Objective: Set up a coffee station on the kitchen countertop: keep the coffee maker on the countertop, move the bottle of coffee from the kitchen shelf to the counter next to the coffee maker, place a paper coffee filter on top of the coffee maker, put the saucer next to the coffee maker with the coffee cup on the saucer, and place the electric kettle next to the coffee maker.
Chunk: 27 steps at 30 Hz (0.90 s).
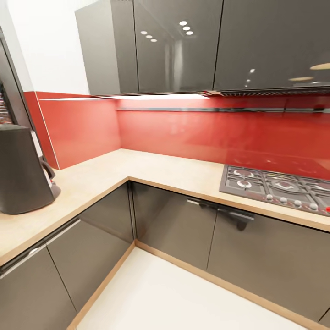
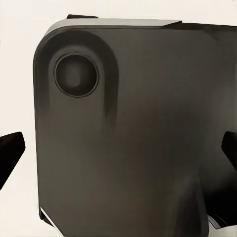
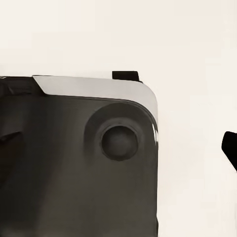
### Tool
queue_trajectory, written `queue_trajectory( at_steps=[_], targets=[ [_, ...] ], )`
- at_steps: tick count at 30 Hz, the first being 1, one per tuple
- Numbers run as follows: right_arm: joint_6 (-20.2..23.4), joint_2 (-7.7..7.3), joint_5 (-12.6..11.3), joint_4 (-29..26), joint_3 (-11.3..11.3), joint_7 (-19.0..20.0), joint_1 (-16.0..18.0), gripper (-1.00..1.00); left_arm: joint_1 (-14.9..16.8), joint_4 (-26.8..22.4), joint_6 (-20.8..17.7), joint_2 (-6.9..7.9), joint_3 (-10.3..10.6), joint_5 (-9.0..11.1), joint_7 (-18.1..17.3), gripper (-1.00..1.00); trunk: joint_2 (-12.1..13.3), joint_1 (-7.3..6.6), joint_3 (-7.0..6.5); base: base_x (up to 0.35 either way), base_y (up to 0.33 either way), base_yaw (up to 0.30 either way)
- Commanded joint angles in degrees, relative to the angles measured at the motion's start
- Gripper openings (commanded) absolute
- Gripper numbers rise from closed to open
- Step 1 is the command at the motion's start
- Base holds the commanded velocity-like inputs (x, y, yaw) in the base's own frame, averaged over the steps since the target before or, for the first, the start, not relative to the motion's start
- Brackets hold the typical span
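Observation:
A dark grey tapered appliance stands on the beige countertop at the far left, with a curved handle-like part on its right side. I cannot tell whether it is the coffee maker or the electric kettle. The left wrist view shows my left gripper open, its dark fingertips wide apart at the frame's edges over my own dark base. The right wrist view has my right gripper open too, with one fingertip over pale floor. Neither holds anything.
The L-shaped counter wraps a corner with a red backsplash and glossy grey upper cabinets. A gas hob is set into the counter at the right. Grey base cabinets and pale floor lie below.

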State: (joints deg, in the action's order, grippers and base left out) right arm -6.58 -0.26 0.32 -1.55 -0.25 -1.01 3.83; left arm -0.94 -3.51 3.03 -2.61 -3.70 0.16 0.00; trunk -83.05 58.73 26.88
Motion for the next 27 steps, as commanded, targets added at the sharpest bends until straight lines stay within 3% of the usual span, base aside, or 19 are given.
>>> queue_trajectory(
  at_steps=[1,27],
  targets=[
    [-0.2,0.00,0.0,0.1,0.0,-0.1,0.0,1.00,0.0,-0.1,0.1,-0.02,-0.4,0.0,0.0,1.00,0.0,0.00,0.05,0.000,0.000,0.279],
    [-0.2,0.00,0.0,0.1,0.0,0.0,0.0,1.00,0.0,-0.1,0.1,-0.19,-0.3,0.0,0.0,1.00,0.0,0.00,0.05,0.000,0.000,0.280]
  ],
)
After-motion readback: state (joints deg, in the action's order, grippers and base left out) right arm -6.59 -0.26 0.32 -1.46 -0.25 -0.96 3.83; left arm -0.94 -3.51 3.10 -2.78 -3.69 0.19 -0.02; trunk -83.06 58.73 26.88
